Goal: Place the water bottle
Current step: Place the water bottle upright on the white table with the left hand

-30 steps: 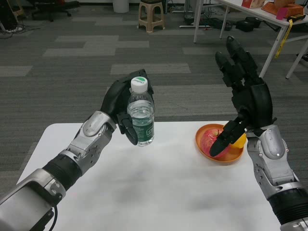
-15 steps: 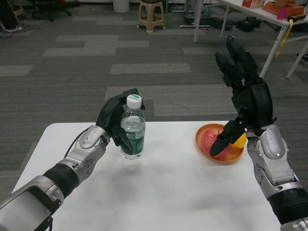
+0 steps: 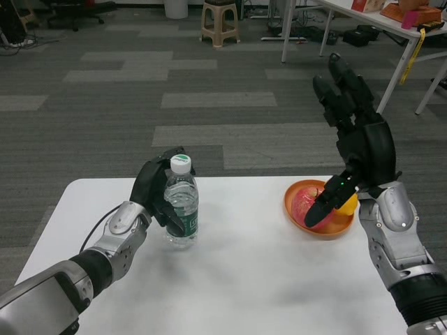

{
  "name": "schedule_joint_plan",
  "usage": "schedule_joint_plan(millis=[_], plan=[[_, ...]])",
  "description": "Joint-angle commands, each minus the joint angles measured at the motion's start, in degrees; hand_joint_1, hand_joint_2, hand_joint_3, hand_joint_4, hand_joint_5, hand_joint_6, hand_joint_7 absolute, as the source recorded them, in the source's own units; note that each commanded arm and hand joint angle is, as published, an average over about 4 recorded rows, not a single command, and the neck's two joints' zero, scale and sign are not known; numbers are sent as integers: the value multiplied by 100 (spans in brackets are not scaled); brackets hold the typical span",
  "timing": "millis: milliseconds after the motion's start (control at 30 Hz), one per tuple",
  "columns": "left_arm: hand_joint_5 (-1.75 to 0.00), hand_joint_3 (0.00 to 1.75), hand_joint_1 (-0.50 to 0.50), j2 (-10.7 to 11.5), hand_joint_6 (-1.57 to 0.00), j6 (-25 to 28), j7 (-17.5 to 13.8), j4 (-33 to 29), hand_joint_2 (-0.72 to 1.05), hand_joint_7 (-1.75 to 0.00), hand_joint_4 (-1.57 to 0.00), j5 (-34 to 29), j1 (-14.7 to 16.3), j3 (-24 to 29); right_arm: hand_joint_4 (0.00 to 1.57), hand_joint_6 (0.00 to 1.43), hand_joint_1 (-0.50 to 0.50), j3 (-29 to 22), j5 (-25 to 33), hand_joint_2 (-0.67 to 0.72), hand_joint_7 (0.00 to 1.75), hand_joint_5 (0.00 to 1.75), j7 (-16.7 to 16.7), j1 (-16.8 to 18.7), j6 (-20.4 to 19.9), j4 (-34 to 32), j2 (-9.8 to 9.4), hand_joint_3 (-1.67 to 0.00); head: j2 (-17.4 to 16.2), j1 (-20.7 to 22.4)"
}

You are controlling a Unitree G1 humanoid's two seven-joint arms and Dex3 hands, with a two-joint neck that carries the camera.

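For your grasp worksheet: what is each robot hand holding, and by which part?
The left robot hand grips the water bottle around its upper body. The right robot hand holds nothing.

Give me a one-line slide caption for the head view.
Left hand holds upright bottle on the table; right hand raised open.

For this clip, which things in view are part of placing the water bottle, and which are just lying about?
Part of the job:
- water bottle, upright on the white table
- left hand, wrapped around the bottle

Just lying about:
- orange bowl with pink and yellow items inside, hard to identify
- right hand, raised open above the bowl, holding nothing
- beige stool on the floor beyond
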Motion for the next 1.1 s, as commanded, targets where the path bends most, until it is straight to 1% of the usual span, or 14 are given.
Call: schedule_joint_plan(millis=[33,167,267,467,567,633,733,800,833,900,967,1033,1067,1100], plan=[[-175,9,50,-41,-124,-102,27,210,-72,-161,-142,-341,-73,-224,0,0,-42,-7,29,53,0,0,-35,-86,-40,37,26,0,-5,-7],[-175,9,50,-43,-127,-124,27,289,-72,-161,-142,-433,-38,-293,0,0,-42,0,34,53,0,0,-35,-80,-40,35,33,0,-6,2],[-175,9,50,-43,-126,-164,27,296,-72,-161,-137,-433,11,-304,0,0,-42,6,32,53,0,0,-35,-77,-40,28,35,0,22,27],[-175,9,50,-43,-122,-195,-6,294,-72,-168,-112,-415,118,-306,0,0,-42,17,34,53,0,0,-35,-82,-40,10,35,0,61,14],[-175,9,50,-43,-117,-230,-30,274,-72,-168,-92,-380,165,-299,0,0,-42,11,27,53,0,0,-35,-77,-40,-7,35,0,84,12],[-175,9,50,-41,-111,-276,-70,234,-72,-168,-67,-363,206,-290,0,0,-42,4,32,53,0,0,-35,-77,-40,-22,35,0,113,11],[-175,9,50,-28,-90,-335,-131,197,-72,-168,-24,-345,250,-282,0,0,-42,-7,36,53,0,0,-35,-77,-40,-33,35,0,130,21],[-175,9,50,-23,-75,-340,-177,192,-72,-168,-8,-338,255,-282,0,0,-42,-7,36,53,0,0,-35,-77,-40,-33,33,0,132,35],[-175,9,44,-21,-65,-340,-217,188,-72,-164,-3,-334,259,-282,0,0,-42,-7,36,53,0,0,-35,-77,-40,-33,31,0,137,44],[-175,9,19,-17,-50,-340,-276,184,-72,-150,0,-330,270,-282,0,0,-42,-7,34,53,0,0,-35,-77,-40,-33,26,0,141,45],[-175,9,-16,-17,-39,-340,-303,181,-72,-136,0,-328,277,-282,0,0,-42,-5,32,53,0,0,-35,-77,-40,-31,26,0,142,48],[-175,9,-41,-17,-31,-340,-314,181,-72,-129,0,-328,279,-277,0,0,-42,-2,34,53,0,0,-35,-77,-40,-29,26,0,128,51],[-175,9,-48,-17,-27,-340,-316,181,-72,-124,0,-328,279,-271,0,0,-42,-2,36,53,0,0,-35,-77,-40,-27,26,0,120,51],[-175,9,-50,-17,-23,-340,-316,181,-72,-119,0,-328,279,-264,0,0,-42,-5,36,53,0,0,-35,-77,-40,-27,26,0,116,51]])
